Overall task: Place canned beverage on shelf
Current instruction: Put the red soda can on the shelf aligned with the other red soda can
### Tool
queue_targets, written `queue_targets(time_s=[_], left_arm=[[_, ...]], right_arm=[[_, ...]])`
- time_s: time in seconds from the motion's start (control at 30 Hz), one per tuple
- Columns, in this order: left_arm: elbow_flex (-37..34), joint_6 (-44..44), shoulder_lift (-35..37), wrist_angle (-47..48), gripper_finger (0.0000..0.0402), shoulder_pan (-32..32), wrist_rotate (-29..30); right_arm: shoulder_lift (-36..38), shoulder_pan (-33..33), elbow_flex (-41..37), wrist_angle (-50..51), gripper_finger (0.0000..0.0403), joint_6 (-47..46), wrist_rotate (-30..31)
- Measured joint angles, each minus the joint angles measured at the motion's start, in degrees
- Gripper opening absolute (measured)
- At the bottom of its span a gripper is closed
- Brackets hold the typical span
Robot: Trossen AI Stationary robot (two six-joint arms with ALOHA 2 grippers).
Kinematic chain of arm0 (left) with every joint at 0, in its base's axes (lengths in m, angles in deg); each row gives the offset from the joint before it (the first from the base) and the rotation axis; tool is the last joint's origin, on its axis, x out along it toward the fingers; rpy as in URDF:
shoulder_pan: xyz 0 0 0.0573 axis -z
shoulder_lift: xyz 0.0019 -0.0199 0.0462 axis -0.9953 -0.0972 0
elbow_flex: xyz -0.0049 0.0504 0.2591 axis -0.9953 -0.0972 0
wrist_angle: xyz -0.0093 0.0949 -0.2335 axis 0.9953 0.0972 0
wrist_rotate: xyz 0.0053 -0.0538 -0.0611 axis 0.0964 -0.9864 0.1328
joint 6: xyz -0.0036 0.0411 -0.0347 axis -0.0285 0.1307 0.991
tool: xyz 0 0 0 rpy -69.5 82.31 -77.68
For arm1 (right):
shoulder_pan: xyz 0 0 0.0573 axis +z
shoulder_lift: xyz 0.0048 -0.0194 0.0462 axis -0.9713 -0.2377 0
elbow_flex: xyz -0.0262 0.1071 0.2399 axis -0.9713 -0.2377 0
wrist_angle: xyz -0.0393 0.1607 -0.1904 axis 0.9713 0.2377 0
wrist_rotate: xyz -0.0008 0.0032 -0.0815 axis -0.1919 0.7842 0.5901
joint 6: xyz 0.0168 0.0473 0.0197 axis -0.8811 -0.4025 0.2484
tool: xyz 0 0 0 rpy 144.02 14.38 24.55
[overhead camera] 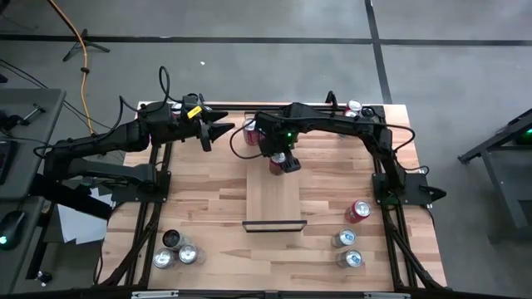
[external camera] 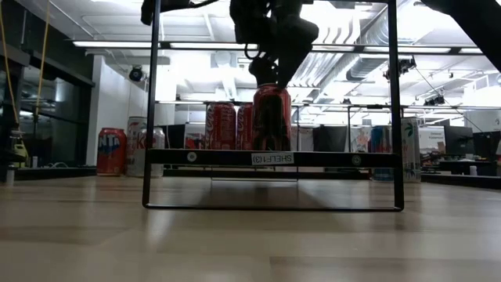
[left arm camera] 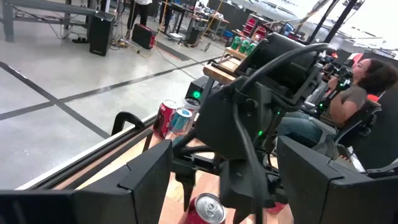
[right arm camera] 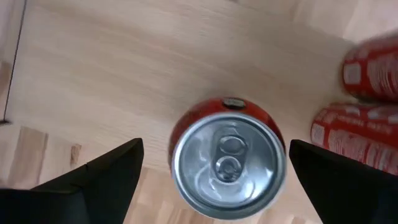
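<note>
A red canned beverage (right arm camera: 227, 165) stands upright on its base near the middle of the shelf (overhead camera: 274, 199), a pale wood board with black rails. In the low view the can (external camera: 272, 117) stands on the board (external camera: 203, 157). My right gripper (right arm camera: 216, 146) is open just above the can and points steeply down, with a finger on either side of the can top and a gap to each. My left gripper (left arm camera: 224, 174) waits open and level at the table's far left (overhead camera: 218, 131), with nothing between its fingers.
Two red cans (overhead camera: 251, 131) stand on the shelf's far end, beside the placed can (right arm camera: 367, 99). Two other cans are at the far right corner. Three cans (overhead camera: 174, 252) are near left, three (overhead camera: 349, 237) near right. A person (left arm camera: 348, 93) sits beyond the table.
</note>
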Motion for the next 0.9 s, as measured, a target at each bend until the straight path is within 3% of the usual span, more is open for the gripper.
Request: queue_targets(time_s=[0.27,0.43,0.67,0.9], left_arm=[[0.0,0.0,0.0,0.0,0.0239,0.0,0.0],[0.0,0.0,0.0,0.0,0.0239,0.0,0.0],[0.0,0.0,0.0,0.0,0.0239,0.0,0.0],[0.0,0.0,0.0,0.0,0.0239,0.0,0.0]], right_arm=[[0.0,1.6,0.0,-1.1,0.0388,14.3,-0.1],[0.0,2.1,0.0,-1.1,0.0388,18.3,-0.1],[0.0,2.1,0.0,-1.1,0.0387,22.5,4.5],[0.0,2.0,0.0,-1.1,0.0387,24.5,4.3]])
